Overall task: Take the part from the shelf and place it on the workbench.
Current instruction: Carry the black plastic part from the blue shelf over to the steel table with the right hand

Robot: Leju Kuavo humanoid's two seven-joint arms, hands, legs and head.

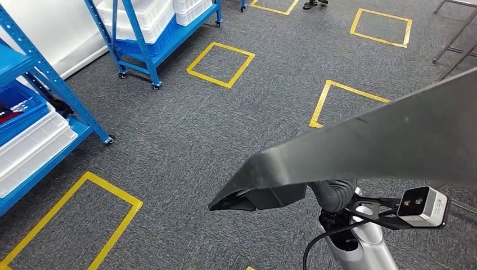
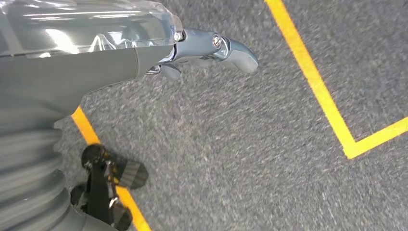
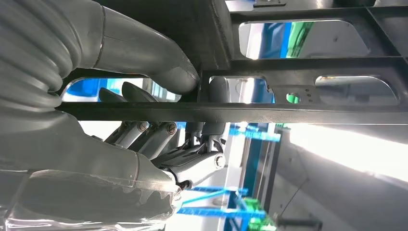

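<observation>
While the head view is looking down on grey carpet (image 1: 185,140), a blue shelf (image 1: 53,84) is standing at the far left, carrying a blue bin (image 1: 19,112) and white bins (image 1: 34,149) below it. A yellow tape square (image 1: 73,222) is lying on the carpet just in front of that shelf. Further back, a second blue shelf (image 1: 140,42) on casters is holding more white bins, and another tape square (image 1: 220,64) is lying to its right.

In the left wrist view, the left hand (image 2: 211,50) is hanging over the carpet, its fingers (image 2: 240,55) gently curled with nothing in them and not touching anything; yellow tape lines (image 2: 312,82) are running across the carpet beneath it.

Moving right in the head view, the part (image 1: 394,140), a long dark metal frame piece, is stretching from the lower centre up toward the right edge, raised above the carpet and well apart from both shelves. The right arm (image 1: 357,242) is coming up beneath it, with a wrist camera (image 1: 422,206) on a bracket just beside it.

In the right wrist view, the right hand (image 3: 159,139) is holding the part (image 3: 298,113): the thumb (image 3: 159,57) is pressing on one side of a flat bar of the frame, while the fingers (image 3: 144,137) are wrapping round the other side. The frame's cut-out openings are extending away beyond the hand.
</observation>
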